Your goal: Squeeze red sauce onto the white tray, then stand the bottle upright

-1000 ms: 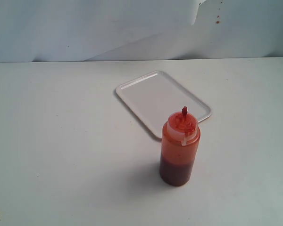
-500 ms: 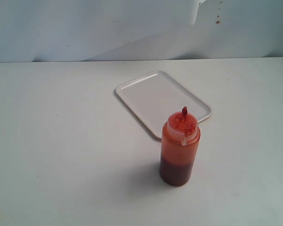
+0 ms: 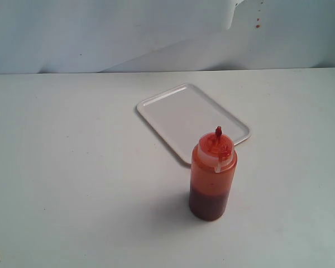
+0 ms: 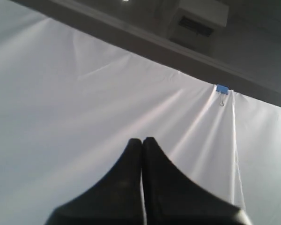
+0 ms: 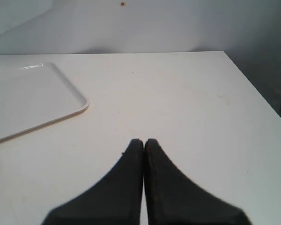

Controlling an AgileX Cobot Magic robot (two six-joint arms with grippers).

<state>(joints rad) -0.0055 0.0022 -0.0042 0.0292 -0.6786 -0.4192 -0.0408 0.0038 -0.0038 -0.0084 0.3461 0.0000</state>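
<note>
Here the bottle (image 3: 213, 176) stands upright on the counter (image 3: 72, 167), at five o'clock of the white tray (image 3: 184, 111); left gripper (image 4: 142, 140) and right gripper (image 5: 144, 141) are pinched together, empty.

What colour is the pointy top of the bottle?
Red. The bottle has a red cap, clearest in the exterior view.

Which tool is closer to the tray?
Right, most likely. The right tool hangs shut over the table, with the tray close by. The left tool faces only the backdrop, no tray in sight.
</note>
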